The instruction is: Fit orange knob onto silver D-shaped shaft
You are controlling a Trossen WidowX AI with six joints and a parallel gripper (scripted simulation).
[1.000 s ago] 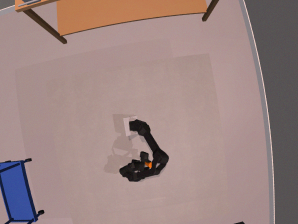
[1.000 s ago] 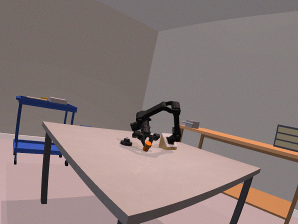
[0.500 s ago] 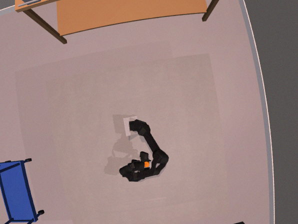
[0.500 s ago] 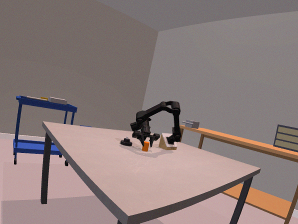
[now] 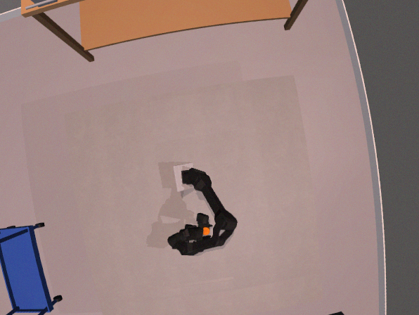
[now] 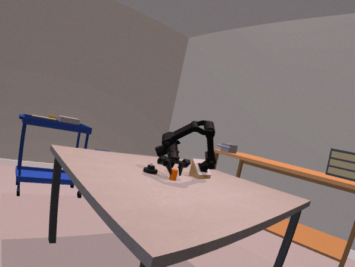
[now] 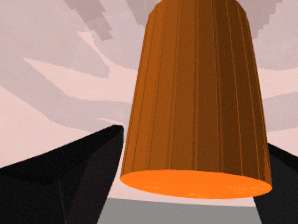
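Note:
The orange knob (image 5: 206,230) (image 6: 173,174) (image 7: 195,100) stands nearly upright on the table, a smooth, hole-free end facing the wrist camera. Its hole is hidden. My gripper (image 5: 206,230) (image 6: 175,174) (image 7: 184,140) is open around the knob, one finger on each side, with a thin gap at the left finger in the wrist view. The right finger's contact is hard to tell. The black round pedestal (image 6: 150,170) with its small silver shaft (image 6: 151,164) stands left of the gripper in the exterior view. The shaft's flat side cannot be made out, and the pedestal is not discernible from above.
The arm's base stands by a pale wedge-shaped block (image 5: 178,179) (image 6: 195,172), right of the gripper in the exterior view. The arm arches above the table (image 6: 178,214). A blue cart (image 5: 24,271) (image 6: 53,123) and an orange bench (image 5: 183,17) (image 6: 268,168) stand away from the table.

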